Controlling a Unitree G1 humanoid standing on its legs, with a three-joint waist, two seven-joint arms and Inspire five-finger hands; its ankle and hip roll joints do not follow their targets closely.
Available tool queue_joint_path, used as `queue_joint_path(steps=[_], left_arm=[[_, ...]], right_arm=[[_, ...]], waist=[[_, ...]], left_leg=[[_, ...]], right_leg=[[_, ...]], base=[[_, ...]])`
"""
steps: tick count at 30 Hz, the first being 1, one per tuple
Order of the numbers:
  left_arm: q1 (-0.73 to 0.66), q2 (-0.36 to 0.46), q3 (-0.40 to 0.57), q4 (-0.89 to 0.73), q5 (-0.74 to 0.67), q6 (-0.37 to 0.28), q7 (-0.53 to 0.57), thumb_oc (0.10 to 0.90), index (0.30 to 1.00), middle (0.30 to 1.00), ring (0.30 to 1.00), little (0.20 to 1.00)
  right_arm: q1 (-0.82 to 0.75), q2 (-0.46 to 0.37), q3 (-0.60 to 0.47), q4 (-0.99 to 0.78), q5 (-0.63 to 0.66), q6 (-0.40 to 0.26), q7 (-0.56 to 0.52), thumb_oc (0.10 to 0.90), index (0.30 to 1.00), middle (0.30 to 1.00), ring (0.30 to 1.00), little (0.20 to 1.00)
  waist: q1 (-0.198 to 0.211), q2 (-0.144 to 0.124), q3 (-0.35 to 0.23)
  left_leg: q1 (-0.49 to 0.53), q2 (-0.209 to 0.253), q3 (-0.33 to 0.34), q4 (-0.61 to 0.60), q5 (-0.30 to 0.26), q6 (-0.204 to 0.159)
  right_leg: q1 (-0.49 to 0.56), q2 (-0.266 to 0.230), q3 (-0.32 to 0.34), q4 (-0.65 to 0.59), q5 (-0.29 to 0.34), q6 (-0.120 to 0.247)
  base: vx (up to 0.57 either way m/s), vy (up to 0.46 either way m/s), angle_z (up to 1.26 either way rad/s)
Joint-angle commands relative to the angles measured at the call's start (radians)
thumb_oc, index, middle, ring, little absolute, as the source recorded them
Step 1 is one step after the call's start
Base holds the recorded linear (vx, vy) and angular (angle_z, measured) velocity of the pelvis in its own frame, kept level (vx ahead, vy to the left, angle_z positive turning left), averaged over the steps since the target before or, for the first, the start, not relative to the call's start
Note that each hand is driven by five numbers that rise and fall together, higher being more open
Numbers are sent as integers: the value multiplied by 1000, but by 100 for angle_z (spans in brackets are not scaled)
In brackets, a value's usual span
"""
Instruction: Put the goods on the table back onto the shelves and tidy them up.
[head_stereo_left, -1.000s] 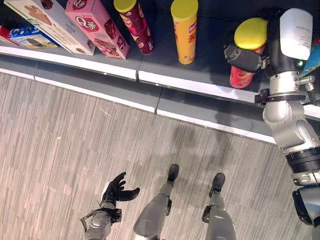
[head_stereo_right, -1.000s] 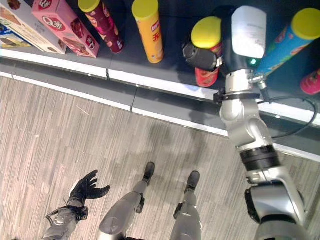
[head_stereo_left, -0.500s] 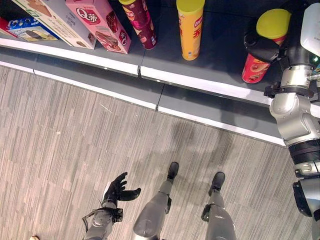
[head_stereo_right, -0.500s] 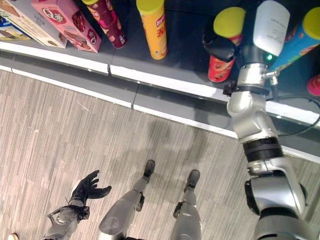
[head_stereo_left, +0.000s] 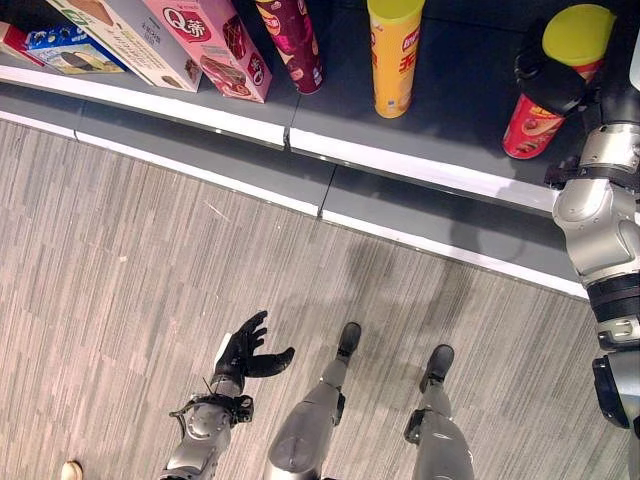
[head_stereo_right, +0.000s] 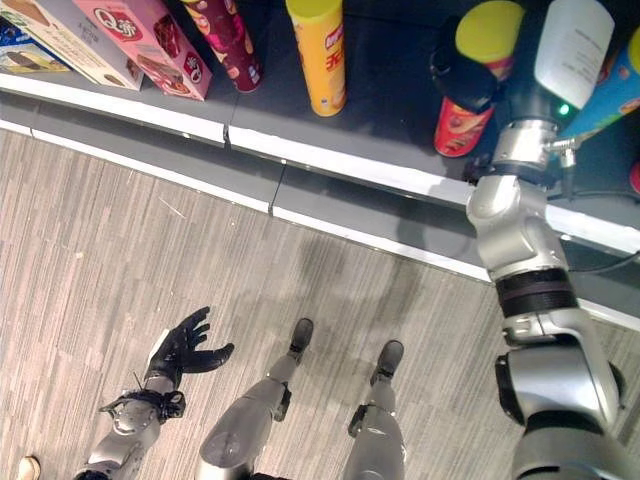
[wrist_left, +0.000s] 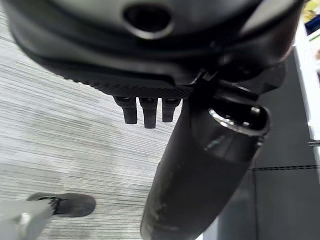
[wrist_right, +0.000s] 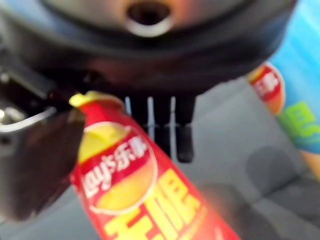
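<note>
Red with a yellow lid, the can (head_stereo_left: 542, 98) you are putting back stands upright on the dark shelf (head_stereo_left: 460, 90), and your right hand (head_stereo_left: 548, 82) is up there with it, thumb and fingers wrapped around its upper part just below the lid. To its left along the same shelf you have a yellow can (head_stereo_left: 394, 55), then a maroon can (head_stereo_left: 292, 42), then a pink box (head_stereo_left: 208, 45) and a pale box (head_stereo_left: 120, 38) standing upright. A blue can (head_stereo_right: 618, 95) stands just right of your arm. Your left hand (head_stereo_left: 250, 347) hangs low over the striped floor (head_stereo_left: 120, 270), fingers spread loose and holding nothing.
</note>
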Motion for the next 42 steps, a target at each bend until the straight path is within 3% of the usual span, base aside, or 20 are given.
queue_joint_path(steps=[1, 10, 11, 12, 13, 18, 25, 33, 36, 37, 42], left_arm=[[51, 69, -48, -26, 7, -23, 9, 800, 900, 900, 900, 900], [0, 43, -66, -12, 22, -8, 39, 800, 900, 900, 900, 900], [-5, 40, -68, -5, 22, -8, 41, 800, 900, 900, 900, 900], [-10, 38, -70, 3, 21, -7, 44, 800, 900, 900, 900, 900], [-18, 33, -74, 16, 21, -7, 49, 800, 900, 900, 900, 900], [-62, 4, -85, 113, 21, -12, 76, 800, 900, 900, 900, 900], [-190, -85, -93, 444, 28, -13, 154, 800, 900, 900, 900, 900], [-200, -96, -93, 463, 31, -12, 168, 800, 900, 900, 900, 900], [-182, -88, -98, 429, 23, -12, 159, 800, 900, 900, 900, 900], [-158, -72, -108, 391, 12, -12, 141, 800, 900, 900, 900, 900], [-148, -59, -110, 373, 8, -11, 128, 800, 900, 900, 900, 900]], right_arm=[[-155, -91, 1, -45, 13, -33, -85, 400, 300, 300, 300, 300], [-142, -48, -8, -16, 52, -24, -102, 405, 307, 307, 307, 307], [-139, -42, -11, -15, 57, -25, -104, 580, 571, 571, 571, 571], [-138, -35, -12, -13, 61, -26, -105, 711, 766, 766, 766, 766], [-138, -28, -12, -12, 67, -28, -106, 800, 900, 900, 900, 900], [-129, 7, -7, -4, 101, -40, -102, 800, 900, 900, 900, 900], [-107, 113, 3, -2, 189, -82, -105, 800, 900, 900, 900, 900], [-88, 157, -1, -10, 265, -117, -74, 800, 900, 900, 900, 900], [-84, 175, -16, 4, 370, -154, -34, 800, 900, 900, 900, 900], [-78, 198, -48, 53, 597, -227, 50, 800, 900, 900, 900, 900], [-87, 201, -60, 103, 700, -257, 82, 800, 900, 900, 900, 900]], waist=[[15, -17, -59], [10, -24, -62], [9, -26, -61], [8, -27, -60], [7, -29, -60], [-2, -39, -56], [-33, -82, -53], [-43, -98, -54], [-42, -97, -52], [-39, -99, -51], [-34, -96, -50]], left_leg=[[-8, 29, 31, 14, -95, -37], [-8, 31, 28, 12, -97, -36], [-7, 31, 28, 12, -97, -36], [-6, 31, 29, 12, -98, -36], [-6, 31, 30, 12, -98, -36], [-4, 35, 33, 11, -98, -36], [4, 45, 47, 9, -100, -39], [12, 49, 60, 9, -102, -38], [16, 50, 62, 8, -104, -37], [20, 51, 67, 8, -105, -39], [22, 53, 71, 7, -105, -42]], right_leg=[[45, -60, 11, 84, -168, 74], [47, -56, 10, 84, -172, 72], [46, -56, 10, 84, -172, 72], [45, -56, 11, 84, -172, 72], [44, -55, 13, 83, -171, 71], [44, -52, 16, 83, -171, 69], [36, -45, 33, 89, -171, 64], [34, -41, 46, 89, -169, 62], [35, -40, 48, 89, -167, 61], [39, -38, 50, 85, -166, 61], [42, -36, 46, 80, -164, 63]], base=[[0, 0, 0], [0, 0, 0], [0, 0, 0], [0, 0, 0], [0, 0, 0], [0, 0, 0], [0, 0, 0], [4, -10, -9], [-5, -12, -1], [-15, -36, -2], [-3, -8, 0]])
